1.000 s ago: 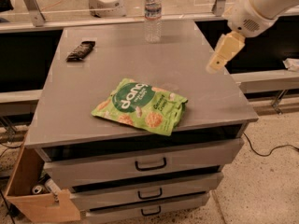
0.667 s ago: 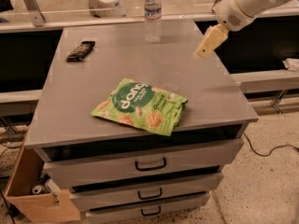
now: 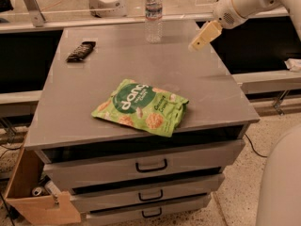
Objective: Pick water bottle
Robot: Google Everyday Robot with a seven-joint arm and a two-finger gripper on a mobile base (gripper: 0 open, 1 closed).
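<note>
The water bottle (image 3: pixel 154 14) is a small clear plastic bottle with a white cap and a pale label band. It stands upright at the far edge of the grey cabinet top (image 3: pixel 94 102), near the middle. My gripper (image 3: pixel 203 36) hangs from the white arm at the upper right, over the far right part of the top. It is to the right of the bottle and apart from it, with nothing seen in it.
A green snack bag (image 3: pixel 141 107) lies near the front middle of the top. A dark bar (image 3: pixel 81 51) lies at the far left. Drawers (image 3: pixel 150 166) are below. An open cardboard box (image 3: pixel 33 197) stands on the floor at the left. A white device (image 3: pixel 107 4) sits behind.
My gripper has moved left and away from the camera, from the right edge of the top toward the bottle. The bottle, bag and bar have not moved.
</note>
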